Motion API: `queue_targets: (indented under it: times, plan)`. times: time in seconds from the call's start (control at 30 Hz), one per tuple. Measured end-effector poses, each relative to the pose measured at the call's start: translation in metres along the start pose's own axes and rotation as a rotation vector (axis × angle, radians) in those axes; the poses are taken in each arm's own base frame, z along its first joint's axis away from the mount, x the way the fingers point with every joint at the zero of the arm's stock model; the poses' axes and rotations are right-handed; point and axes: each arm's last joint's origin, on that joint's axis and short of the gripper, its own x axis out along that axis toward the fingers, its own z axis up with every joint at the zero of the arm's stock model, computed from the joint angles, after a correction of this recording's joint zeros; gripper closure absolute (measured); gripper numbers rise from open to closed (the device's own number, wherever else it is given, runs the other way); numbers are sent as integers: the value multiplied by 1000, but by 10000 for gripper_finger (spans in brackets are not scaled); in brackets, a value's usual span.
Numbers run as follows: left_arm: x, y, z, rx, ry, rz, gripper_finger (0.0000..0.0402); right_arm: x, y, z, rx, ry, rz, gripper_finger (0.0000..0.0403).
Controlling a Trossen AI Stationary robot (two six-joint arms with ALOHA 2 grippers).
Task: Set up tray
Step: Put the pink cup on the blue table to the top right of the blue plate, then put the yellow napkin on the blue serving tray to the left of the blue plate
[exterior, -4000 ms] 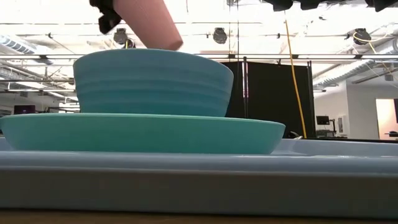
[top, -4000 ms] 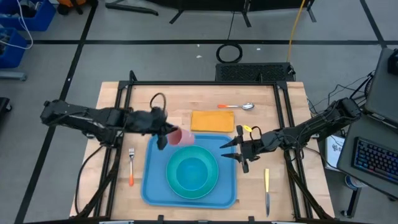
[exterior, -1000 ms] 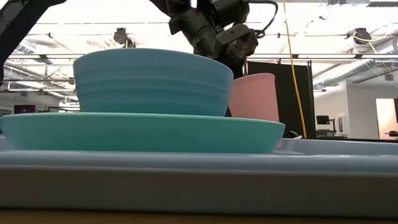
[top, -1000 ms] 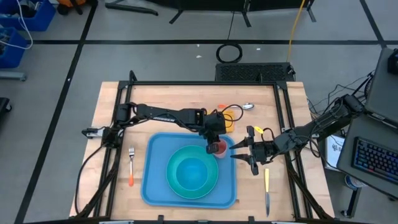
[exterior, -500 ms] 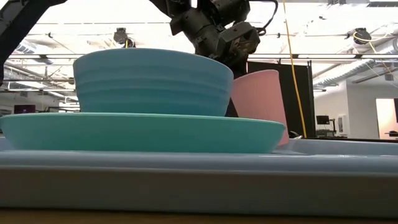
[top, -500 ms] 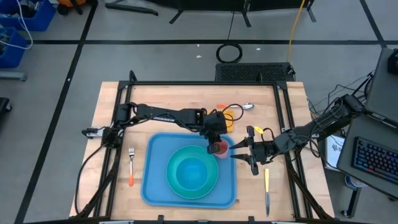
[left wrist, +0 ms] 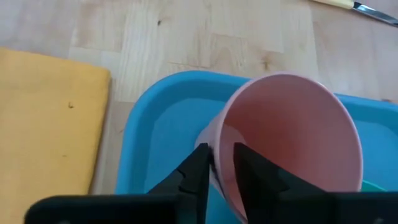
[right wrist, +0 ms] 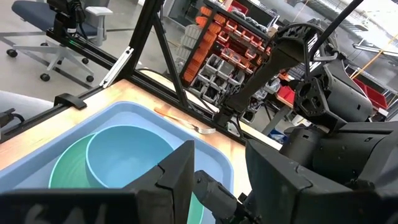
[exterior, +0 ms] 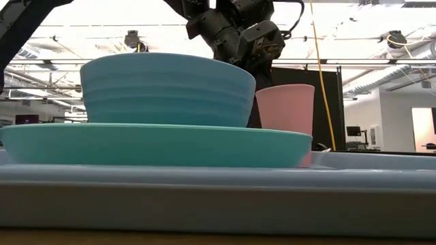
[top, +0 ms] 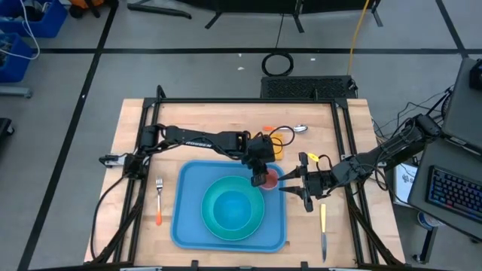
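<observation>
1. Tray (top: pixel 184 218): sits on the wooden table (top: pixel 135 135) in front of both arms, holding plate (top: pixel 257 226), bowl (top: pixel 232 207) and pink cup (top: pixel 265 180). Biggest risk: a snagged cup dragging or jolting the whole load as the left arm lifts away.
2. Plate with bowl stacked on it: mid-tray, cup just beside the plate rim at the far right corner. Low view shows the cup (exterior: pixel 286 119) upright, close behind the plate edge; whether touching, cannot tell. A tipped cup would likely strike the bowl or roll off the tray.
3. Napkin (left wrist: pixel 43 118): yellow, off the tray, just beyond its far edge. Low risk; could be brushed on retreat.
4. Cup: upright on the tray floor. One finger inside, one outside the wall, so any sideways pull before clearing the rim would topple it.
5. Left gripper (left wrist: pixel 221 158): fingers (left wrist: pixel 198 163) straddle the cup wall with only a narrow gap, apparently easing off; whether still pinching, cannot tell. Judgement: straight upward exit needed.
6. Right gripper (top: pixel 294 184): hovers just off the tray's right edge, fingers (right wrist: pixel 180 171) spread, holding nothing. Close to the left wrist; collision possible if both move together.
7. Knife (top: pixel 323 229), fork (top: pixel 159 202), spoon (top: pixel 290 129): on bare table, not yet on the tray.
</observation>
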Motion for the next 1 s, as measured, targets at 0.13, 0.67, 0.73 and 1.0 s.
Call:
queue_targets:
  times: [0.13,0.67,0.73,1.0]
  plan:
    - [0,0,0,-13,0,0,321,0,0,0,0,0,0,268]
    - [-6,-1,0,-27,5,10,320,0,0,-1,-3,6,3,268]
    - [-6,-1,1,-24,4,11,320,0,0,-1,-3,6,3,268]
    - [-13,2,3,-23,-6,16,320,0,0,-1,0,8,4,268]
